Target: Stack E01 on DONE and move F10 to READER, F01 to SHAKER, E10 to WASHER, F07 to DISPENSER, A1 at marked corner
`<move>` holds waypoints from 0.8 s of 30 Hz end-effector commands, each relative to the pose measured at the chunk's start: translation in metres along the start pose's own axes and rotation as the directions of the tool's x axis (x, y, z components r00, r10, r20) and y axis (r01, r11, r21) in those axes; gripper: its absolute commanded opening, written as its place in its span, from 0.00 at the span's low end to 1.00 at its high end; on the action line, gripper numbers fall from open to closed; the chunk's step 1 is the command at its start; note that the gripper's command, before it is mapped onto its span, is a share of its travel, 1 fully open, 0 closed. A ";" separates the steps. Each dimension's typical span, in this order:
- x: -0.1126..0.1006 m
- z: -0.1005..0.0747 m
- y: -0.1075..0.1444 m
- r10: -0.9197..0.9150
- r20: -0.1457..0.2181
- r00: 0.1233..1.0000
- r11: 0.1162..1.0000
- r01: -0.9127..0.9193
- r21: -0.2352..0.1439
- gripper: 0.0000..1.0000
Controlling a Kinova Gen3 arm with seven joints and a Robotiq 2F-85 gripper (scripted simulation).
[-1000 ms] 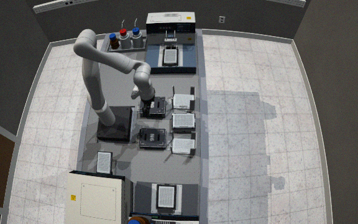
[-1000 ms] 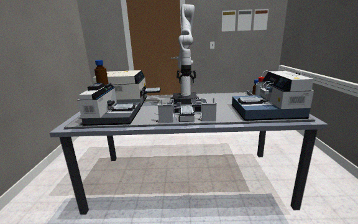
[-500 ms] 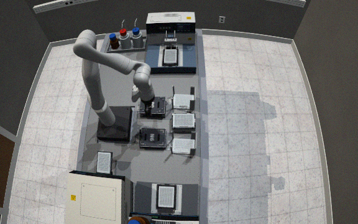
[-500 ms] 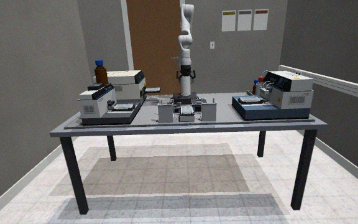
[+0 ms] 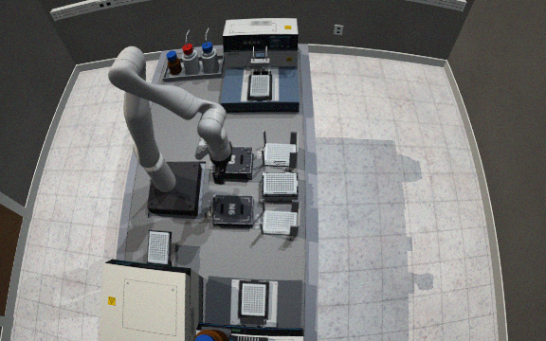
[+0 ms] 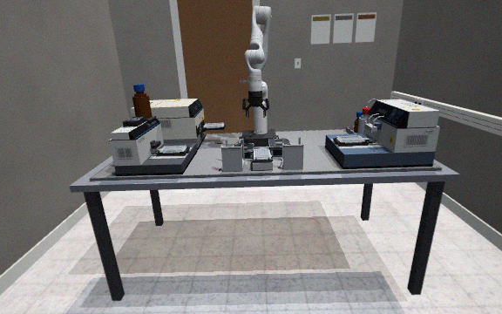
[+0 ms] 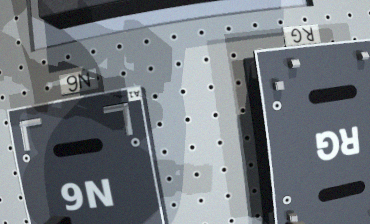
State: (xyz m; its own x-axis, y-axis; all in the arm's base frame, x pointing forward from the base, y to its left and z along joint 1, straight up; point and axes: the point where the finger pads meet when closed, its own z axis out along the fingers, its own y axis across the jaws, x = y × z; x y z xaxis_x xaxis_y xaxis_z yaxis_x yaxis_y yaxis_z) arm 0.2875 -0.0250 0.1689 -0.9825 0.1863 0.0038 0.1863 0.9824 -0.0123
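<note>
My gripper (image 5: pixel 218 172) (image 6: pixel 256 112) is open and empty. It hangs well above the deck, over the gap between the two dark nests. The wrist view shows nest N6 (image 7: pixel 86 165) and nest RG (image 7: pixel 331 135), both bare; my fingers are out of that view. White well plates lie on the blue-based instrument with bottles (image 5: pixel 260 86), on the tray by the beige instrument (image 5: pixel 158 247), on the near instrument (image 5: pixel 253 299), and on the middle station of the right column (image 5: pixel 280 183). Two walled racks (image 5: pixel 280 153) (image 5: pixel 280 222) flank it, each with a plate showing inside. Plate labels are too small to read.
The arm's black base (image 5: pixel 178 187) stands left of the nests. Three bottles (image 5: pixel 190 59) stand at the back by the blue-based instrument. The rack walls (image 6: pixel 232 158) (image 6: pixel 293 156) rise above the deck near the table's front edge.
</note>
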 end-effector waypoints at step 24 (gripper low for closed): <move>0.019 -0.001 -0.076 0.199 0.006 0.980 0.980 -0.199 -0.006 1.00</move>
State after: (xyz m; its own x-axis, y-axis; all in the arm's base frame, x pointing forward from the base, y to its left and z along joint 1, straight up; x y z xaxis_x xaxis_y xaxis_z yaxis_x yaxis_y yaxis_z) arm 0.2565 -0.0870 0.1699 -0.9278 0.3731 0.0026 0.3730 0.9278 -0.0086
